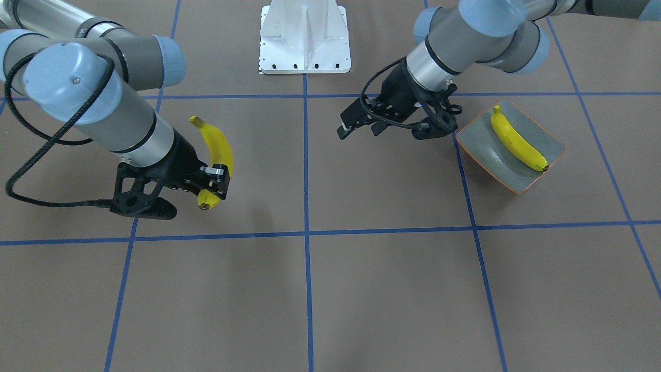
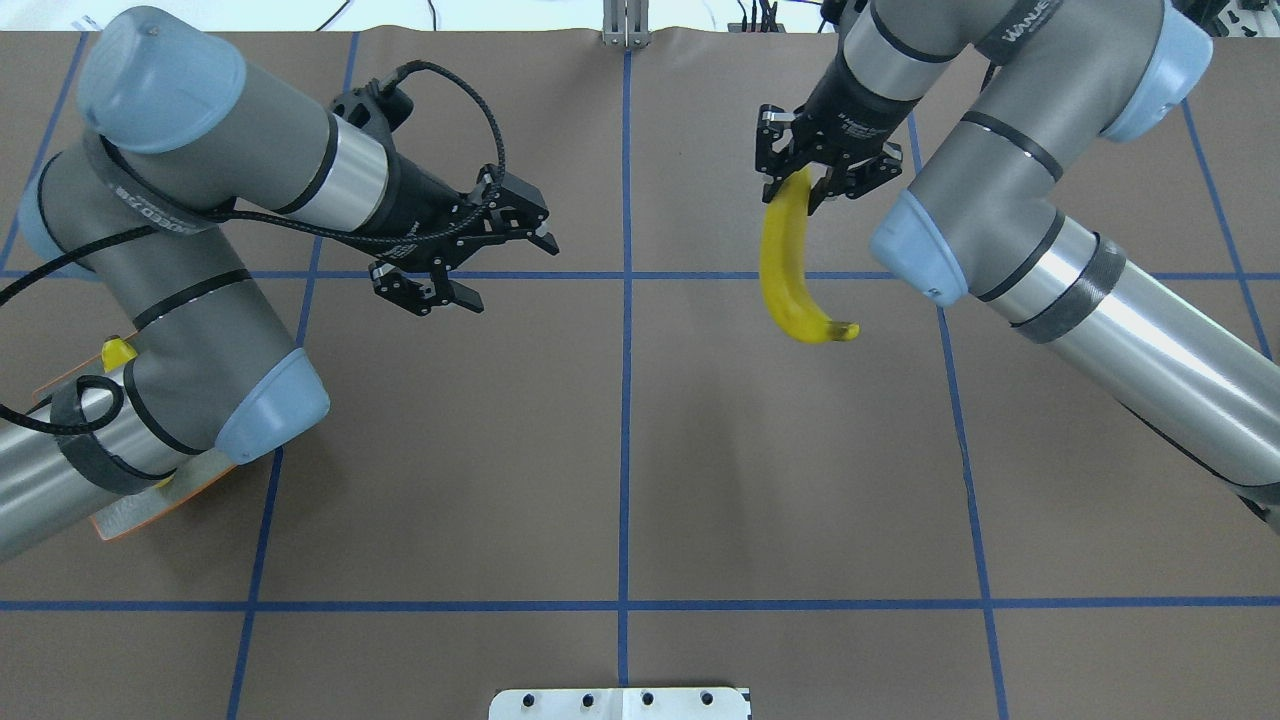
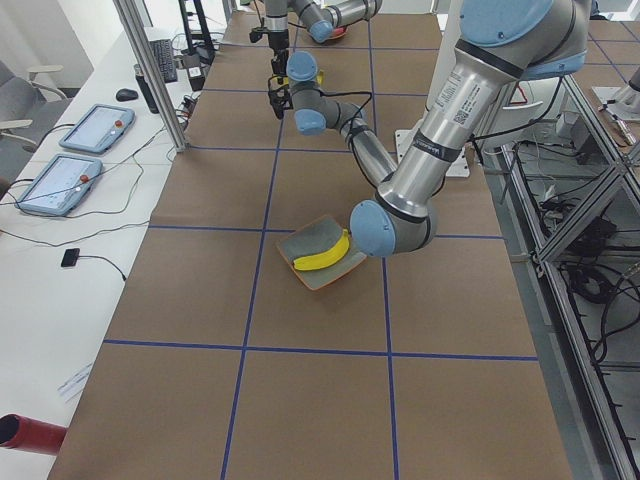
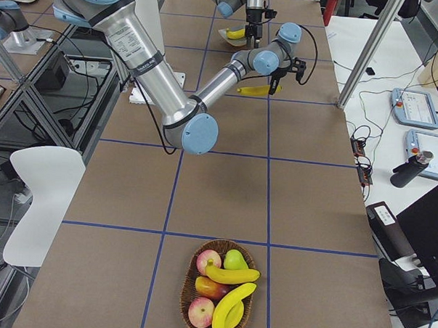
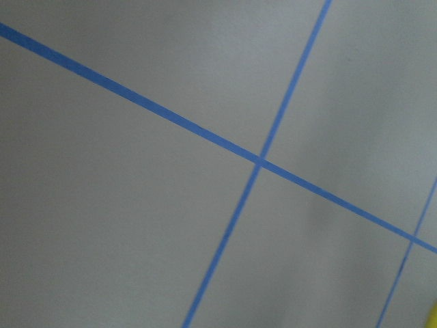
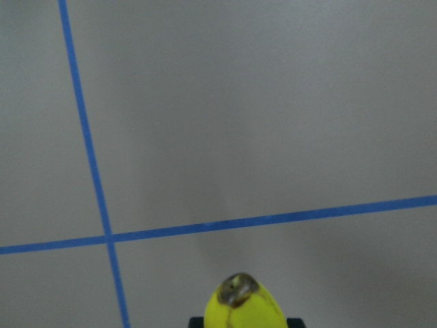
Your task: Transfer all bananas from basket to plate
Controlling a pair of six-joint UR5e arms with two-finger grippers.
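Holding a banana (image 2: 785,270) clamped in the right gripper (image 2: 800,185); left gripper (image 2: 500,270) spread, perhaps for handover; present it steadily

The right arm (image 2: 1130,330) reaches toward the far edge of the table (image 2: 450,480), wrist turned down. The right gripper (image 2: 800,185) is clamped on one end of a banana (image 2: 785,270) that hangs clear. The left arm (image 2: 190,330) is folded at the elbow. Its left gripper (image 2: 512,272) is spread wide and empty, pointing toward the table's middle.
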